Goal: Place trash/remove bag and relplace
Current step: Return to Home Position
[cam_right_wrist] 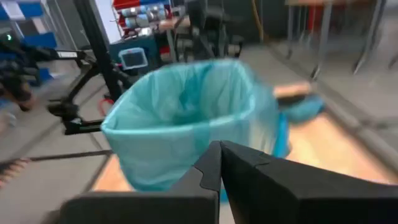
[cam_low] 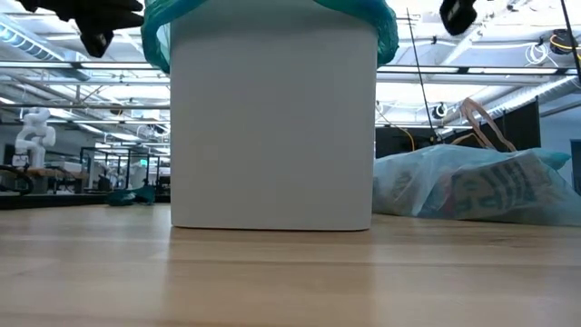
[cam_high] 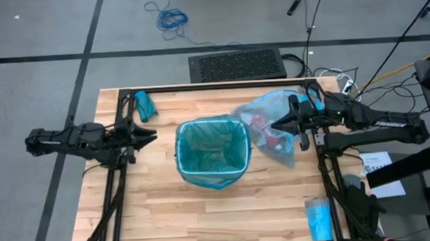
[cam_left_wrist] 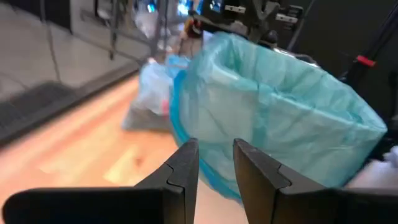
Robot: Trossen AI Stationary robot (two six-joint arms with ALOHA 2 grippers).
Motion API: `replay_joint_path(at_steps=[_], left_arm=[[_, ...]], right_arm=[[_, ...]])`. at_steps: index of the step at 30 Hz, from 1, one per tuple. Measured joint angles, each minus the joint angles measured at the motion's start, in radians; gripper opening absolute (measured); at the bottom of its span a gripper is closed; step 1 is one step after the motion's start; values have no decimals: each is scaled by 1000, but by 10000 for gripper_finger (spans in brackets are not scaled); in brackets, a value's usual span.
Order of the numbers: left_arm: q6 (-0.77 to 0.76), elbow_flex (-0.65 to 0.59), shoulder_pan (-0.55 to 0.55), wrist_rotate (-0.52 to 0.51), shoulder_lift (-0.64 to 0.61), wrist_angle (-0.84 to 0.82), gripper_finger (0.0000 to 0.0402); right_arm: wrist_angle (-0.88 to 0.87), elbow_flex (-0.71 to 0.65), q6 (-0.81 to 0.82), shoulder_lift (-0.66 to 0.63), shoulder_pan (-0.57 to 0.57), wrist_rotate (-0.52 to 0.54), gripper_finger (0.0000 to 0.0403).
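Note:
A white bin [cam_low: 272, 127] stands at the table's middle, lined with a teal-green bag [cam_high: 213, 151] folded over its rim. The pale sky-blue bag [cam_high: 274, 132] lies on the table to the bin's right; red and whitish trash [cam_high: 263, 125] shows through its see-through wall. It also shows in the low view [cam_low: 472, 186]. My left gripper [cam_high: 151, 136] hovers left of the bin, a little open and empty, pointing at the bin [cam_left_wrist: 216, 162]. My right gripper [cam_high: 278, 124] is shut and empty, raised above the pale bag and pointing at the bin [cam_right_wrist: 221, 155].
A small teal-green bundle [cam_high: 145, 106] lies at the far left of the table. A folded blue packet [cam_high: 318, 218] lies at the near right corner. The arms' black frame rails [cam_high: 213, 86] run along the table's far, left and right edges.

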Motion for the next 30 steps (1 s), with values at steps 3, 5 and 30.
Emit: replay_joint_path(at_steps=[3,5,30], left_arm=[[30,-19,0,-12,-49,2,97],[21,-51,0,-6,-100,20,97],[-4,-545,0,48,-305,459,97]], right_arm=[[16,-47,-11,-24,-11,9,0],[53,-114,36,-45,-18,3,0],[817,-714,155,-91,-22,-4,0]])
